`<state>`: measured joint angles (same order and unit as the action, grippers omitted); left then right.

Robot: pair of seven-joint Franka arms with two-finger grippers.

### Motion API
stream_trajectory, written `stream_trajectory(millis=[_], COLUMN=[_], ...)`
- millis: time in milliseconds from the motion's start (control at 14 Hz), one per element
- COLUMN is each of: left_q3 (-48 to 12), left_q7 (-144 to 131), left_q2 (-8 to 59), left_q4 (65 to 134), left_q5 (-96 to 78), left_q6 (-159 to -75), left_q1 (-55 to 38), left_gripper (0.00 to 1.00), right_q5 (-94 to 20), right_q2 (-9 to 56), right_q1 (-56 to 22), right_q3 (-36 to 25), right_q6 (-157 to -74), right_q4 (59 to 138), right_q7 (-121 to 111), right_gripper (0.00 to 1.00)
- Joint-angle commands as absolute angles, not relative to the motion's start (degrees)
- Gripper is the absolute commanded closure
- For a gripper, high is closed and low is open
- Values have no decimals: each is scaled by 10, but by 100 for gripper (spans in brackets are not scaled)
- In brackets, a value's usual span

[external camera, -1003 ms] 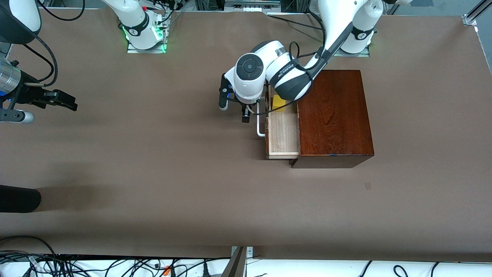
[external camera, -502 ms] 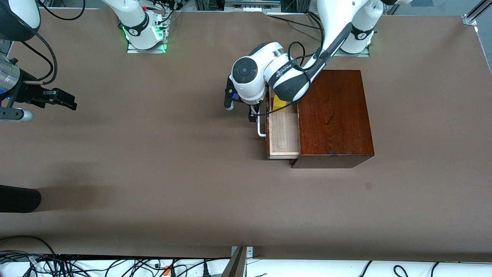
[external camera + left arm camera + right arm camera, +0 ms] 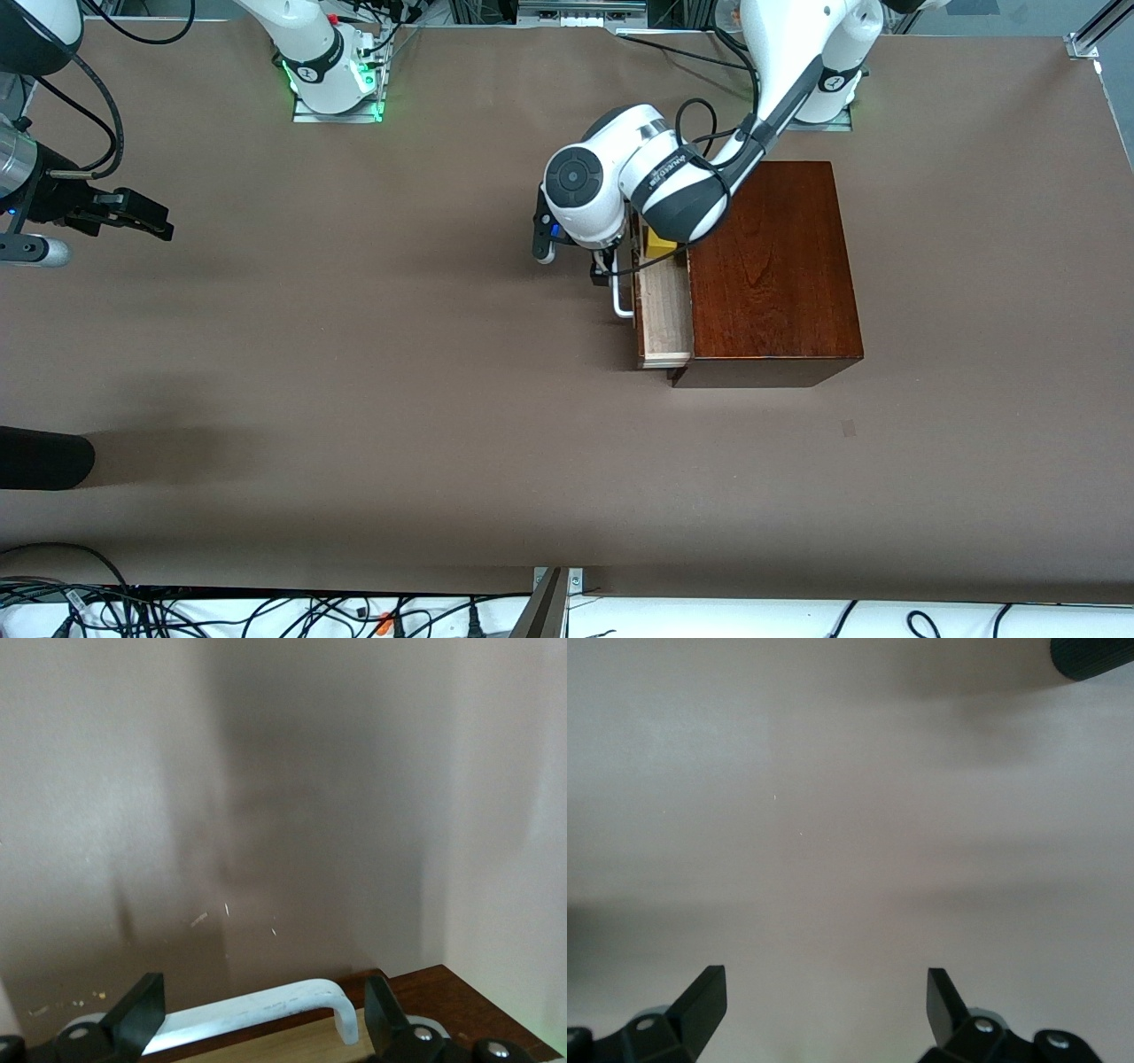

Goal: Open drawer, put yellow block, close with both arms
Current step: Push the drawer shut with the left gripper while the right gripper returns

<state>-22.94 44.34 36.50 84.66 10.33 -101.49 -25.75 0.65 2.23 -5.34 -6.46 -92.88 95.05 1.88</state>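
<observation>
The left gripper (image 3: pixel 257 1023), jaws spread wide, presses the handle (image 3: pixel 266 1005) of the half-shut drawer (image 3: pixel 664 310) holding the yellow block (image 3: pixel 659 245) mid-worktop, and should push squarely, while the right gripper (image 3: pixel 142 217), open-jawed, waits at the worktop's edge.

small print on left arm (image 3: pixel 664 168) band, unreadable; no other text

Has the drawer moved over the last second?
Yes. The drawer has slid partway back into the wooden box, which has stayed put; less of its pale tray shows, with the left gripper at its handle.
</observation>
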Motion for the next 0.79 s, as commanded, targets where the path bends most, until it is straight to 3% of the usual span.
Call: stream_trajectory(millis=[0, 717], left_q3=[-214, -216], left_q7=[452, 452], left_q2=[354, 352], left_q4=[855, 851], left_q5=[126, 118], left_q6=[-955, -941], left_q1=[-224, -200], left_gripper=[0, 0], right_q5=[12, 9], right_q2=[16, 17], right_q1=[-48, -48], right_q3=[-61, -60], right_q6=[-923, -918], right_q4=[948, 947], right_q7=[13, 16], right_gripper=[0, 0])
